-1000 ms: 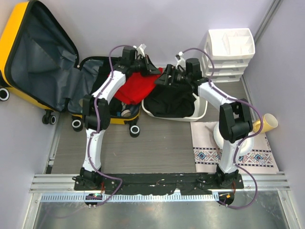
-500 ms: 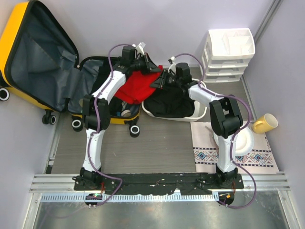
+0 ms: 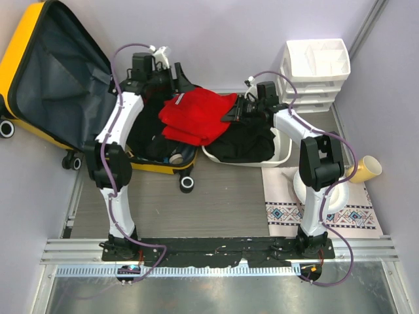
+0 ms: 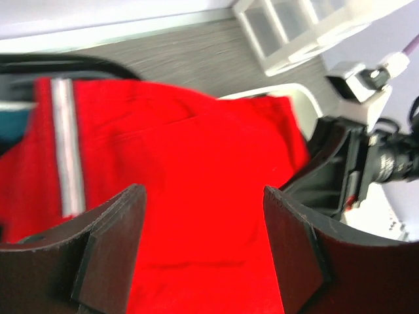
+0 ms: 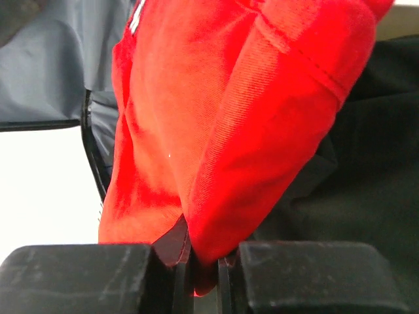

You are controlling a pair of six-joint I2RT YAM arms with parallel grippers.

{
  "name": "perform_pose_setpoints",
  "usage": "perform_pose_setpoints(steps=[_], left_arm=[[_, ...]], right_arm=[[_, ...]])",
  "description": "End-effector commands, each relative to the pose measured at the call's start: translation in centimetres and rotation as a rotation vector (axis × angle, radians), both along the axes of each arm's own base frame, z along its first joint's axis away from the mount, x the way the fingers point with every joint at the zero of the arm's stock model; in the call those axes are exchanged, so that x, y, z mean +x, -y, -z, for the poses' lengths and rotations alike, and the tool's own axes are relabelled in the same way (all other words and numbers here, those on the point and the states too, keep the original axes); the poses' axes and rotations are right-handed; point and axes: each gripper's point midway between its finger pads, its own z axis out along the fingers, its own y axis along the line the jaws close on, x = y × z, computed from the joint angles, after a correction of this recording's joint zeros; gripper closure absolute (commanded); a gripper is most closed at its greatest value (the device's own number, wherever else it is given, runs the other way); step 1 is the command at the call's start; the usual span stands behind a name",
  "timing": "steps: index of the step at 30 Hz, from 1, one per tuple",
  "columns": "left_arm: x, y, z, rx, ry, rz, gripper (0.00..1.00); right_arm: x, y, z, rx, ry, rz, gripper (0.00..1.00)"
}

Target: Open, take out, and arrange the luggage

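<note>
The yellow luggage [image 3: 59, 78] lies open at the far left, its grey-lined lid leaning back and dark clothes in its lower half. A red garment [image 3: 196, 116] drapes from the luggage's right edge over to the white basin [image 3: 283, 154]. My right gripper [image 3: 234, 112] is shut on a fold at that garment's right end, and the pinched red garment [image 5: 262, 131] bulges up from the closed right gripper [image 5: 203, 271]. My left gripper [image 3: 182, 82] hovers open just behind the cloth. Between its spread fingers [image 4: 111, 248] only the red garment [image 4: 196, 196] shows below.
Black clothing [image 3: 245, 140] fills the basin. A white drawer organizer [image 3: 315, 72] stands at the back right. A patterned mat [image 3: 327, 212] near the right arm carries a white dish [image 3: 334, 193], with a yellow mug [image 3: 366, 169] beside it.
My left gripper has opened, let go of the red garment and drawn back to the left. My right gripper has shut on the garment's right end, and the cloth now lies spread toward the basin.
</note>
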Motion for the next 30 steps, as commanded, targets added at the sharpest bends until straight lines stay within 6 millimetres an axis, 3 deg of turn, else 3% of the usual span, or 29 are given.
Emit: perform_pose_setpoints(steps=[1,5,7,11,15,19,23,26,30], left_arm=[[-2.7,-4.8,2.1,0.171,-0.048,-0.028,0.24],[-2.6,-7.1,3.3,0.099,-0.133,-0.088,0.23],[-2.7,-7.5,4.0,0.075,-0.170,-0.089,0.19],[-3.5,-6.8,5.4,0.036,-0.232,-0.044,0.18],[-4.3,-6.8,8.4,0.037,-0.322,-0.050,0.18],[-4.3,-5.9,10.8,0.015,-0.383,-0.034,0.17],[-3.8,-4.2,11.2,-0.025,-0.385,0.012,0.16],[-3.8,-3.4,11.2,-0.059,-0.382,0.051,0.24],[-3.3,-4.0,9.6,-0.082,-0.309,0.037,0.36]], right_arm=[[-0.7,5.3,-2.1,-0.127,0.038,-0.006,0.99],[-0.2,7.2,-2.1,-0.171,0.035,-0.002,0.99],[0.1,7.1,-2.5,-0.168,0.045,-0.006,0.99],[0.8,5.4,-3.5,-0.122,0.075,-0.027,0.99],[1.2,3.9,-3.4,-0.117,0.085,-0.049,0.99],[1.6,2.9,-2.2,-0.142,0.085,-0.057,0.99],[2.6,2.7,-1.1,-0.167,0.079,-0.043,0.99],[2.8,1.1,-3.4,-0.111,0.115,-0.078,0.99],[1.5,-1.4,-9.4,0.038,0.213,-0.137,0.99]])
